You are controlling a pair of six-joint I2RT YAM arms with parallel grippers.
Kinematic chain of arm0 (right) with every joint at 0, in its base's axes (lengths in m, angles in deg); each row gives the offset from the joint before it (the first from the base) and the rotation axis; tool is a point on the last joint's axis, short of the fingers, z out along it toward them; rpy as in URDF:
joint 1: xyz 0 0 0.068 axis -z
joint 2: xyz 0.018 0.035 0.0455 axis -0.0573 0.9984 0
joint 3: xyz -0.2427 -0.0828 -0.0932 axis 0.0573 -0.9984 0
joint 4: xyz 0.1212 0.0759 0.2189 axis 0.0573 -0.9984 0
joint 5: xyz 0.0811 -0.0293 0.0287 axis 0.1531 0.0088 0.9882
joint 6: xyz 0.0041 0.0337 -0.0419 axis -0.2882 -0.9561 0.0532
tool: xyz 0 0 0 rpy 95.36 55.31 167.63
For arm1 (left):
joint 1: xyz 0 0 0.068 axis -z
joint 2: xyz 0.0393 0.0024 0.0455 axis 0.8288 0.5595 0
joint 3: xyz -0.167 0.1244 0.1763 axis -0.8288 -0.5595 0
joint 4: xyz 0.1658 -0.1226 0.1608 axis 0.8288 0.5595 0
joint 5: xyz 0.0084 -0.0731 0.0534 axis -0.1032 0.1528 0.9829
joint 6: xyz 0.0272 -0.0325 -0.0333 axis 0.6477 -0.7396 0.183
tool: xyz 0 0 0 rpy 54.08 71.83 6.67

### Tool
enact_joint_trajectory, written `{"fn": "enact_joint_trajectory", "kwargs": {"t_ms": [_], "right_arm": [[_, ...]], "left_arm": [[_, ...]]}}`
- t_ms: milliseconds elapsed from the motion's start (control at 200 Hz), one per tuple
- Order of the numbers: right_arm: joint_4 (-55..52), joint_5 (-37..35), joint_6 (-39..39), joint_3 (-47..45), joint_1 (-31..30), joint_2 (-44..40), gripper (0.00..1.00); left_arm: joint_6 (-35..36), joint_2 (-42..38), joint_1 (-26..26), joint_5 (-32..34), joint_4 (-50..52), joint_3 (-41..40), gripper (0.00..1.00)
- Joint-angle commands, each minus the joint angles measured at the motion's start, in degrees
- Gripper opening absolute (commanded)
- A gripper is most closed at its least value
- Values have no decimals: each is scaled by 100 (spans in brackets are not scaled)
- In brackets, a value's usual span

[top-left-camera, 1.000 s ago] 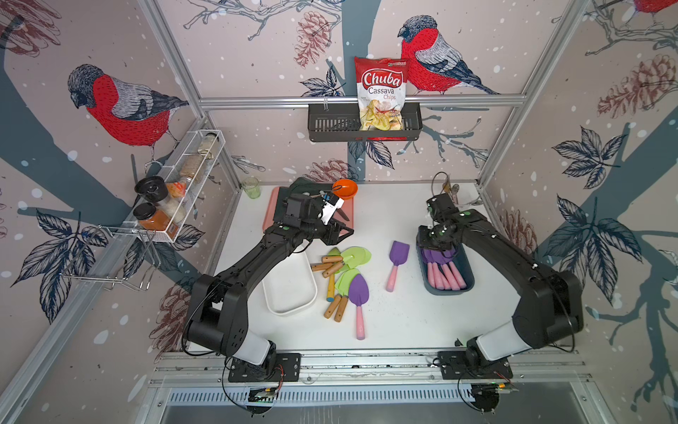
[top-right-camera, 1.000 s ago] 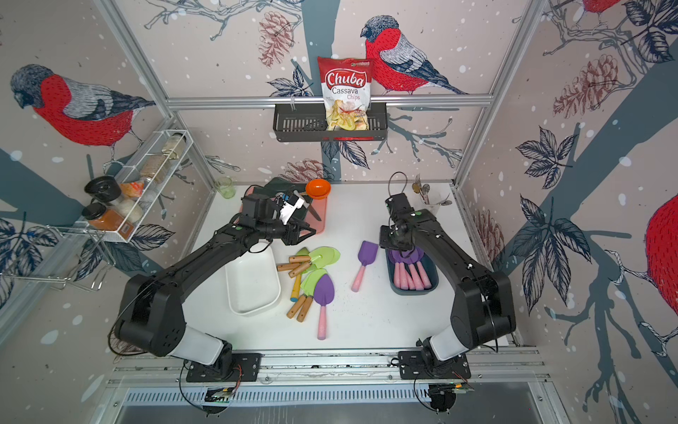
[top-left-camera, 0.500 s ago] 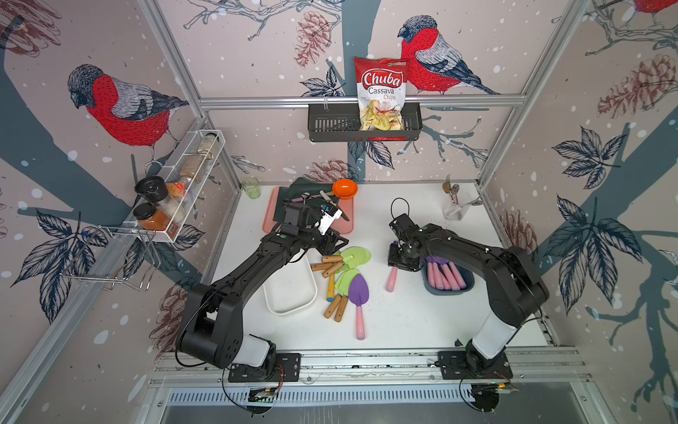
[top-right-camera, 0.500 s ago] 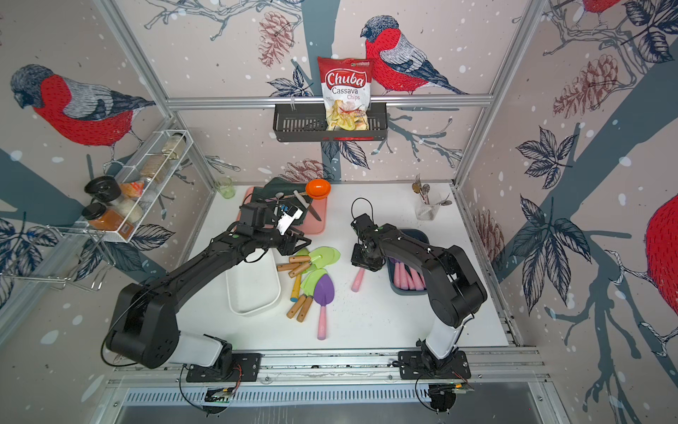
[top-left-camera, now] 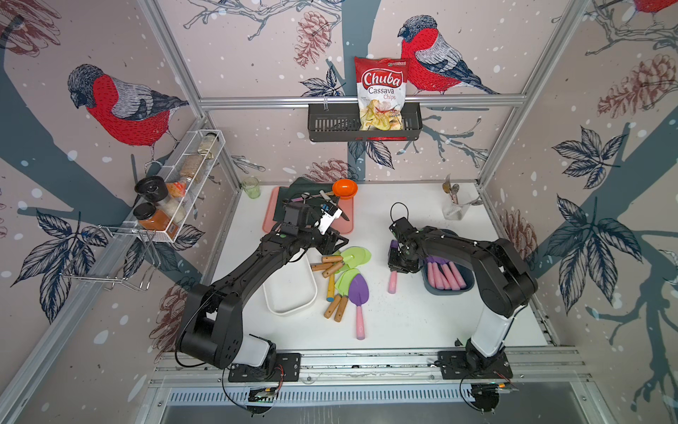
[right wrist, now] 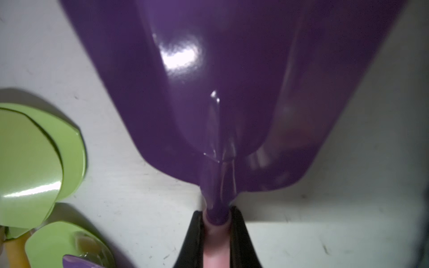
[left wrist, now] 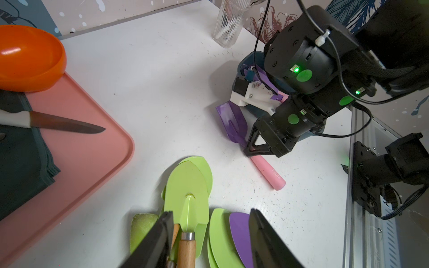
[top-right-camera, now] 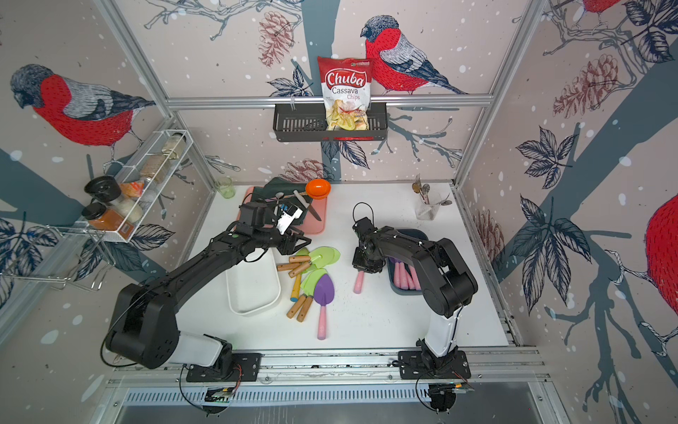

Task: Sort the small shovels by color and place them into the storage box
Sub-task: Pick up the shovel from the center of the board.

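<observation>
Step in hand: pickup of the purple-bladed, pink-handled plastic shovel (top-left-camera: 392, 284), which lay on the white table (top-left-camera: 403, 323) just beside the dark-blue storage box (top-left-camera: 449, 292). The right gripper (right wrist: 217, 222) was clamped on its handle neck. Next, as judged: lift and clear the box rim. The left gripper (left wrist: 210, 212) stood half open over the light-green, wooden-handled shovels (left wrist: 188, 185), holding nothing.

Heap of light-green wooden-handled shovels (top-left-camera: 354, 255) beside white box (top-left-camera: 290, 290), purple pink-handled shovel (top-left-camera: 357, 290) alongside; second purple shovel (top-left-camera: 392, 284) lies beside blue box (top-left-camera: 447, 292) holding more.
</observation>
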Motion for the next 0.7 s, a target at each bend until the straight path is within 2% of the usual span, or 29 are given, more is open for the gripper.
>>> {"fn": "enact_joint_trajectory", "kwargs": {"t_ms": [0,175,370,520,695], "right_arm": [[-340,-242,259,-102,-8,144,0],[-427,-355,468,-46,66,-132,0],[-810,-728,1120,353,321,-687,0],[-1086,-742,1952,543,1039,-1357,0],[-1719,-606,3174,698,2247,-1866,0]], "left_arm": [[-13,-17,-11,-84,-49,51,56],[-40,1,-11,-120,-76,46,56],[-123,36,-9,-238,-137,50,56],[-133,99,34,-330,-190,46,55],[83,313,408,-347,-25,451,55]]}}
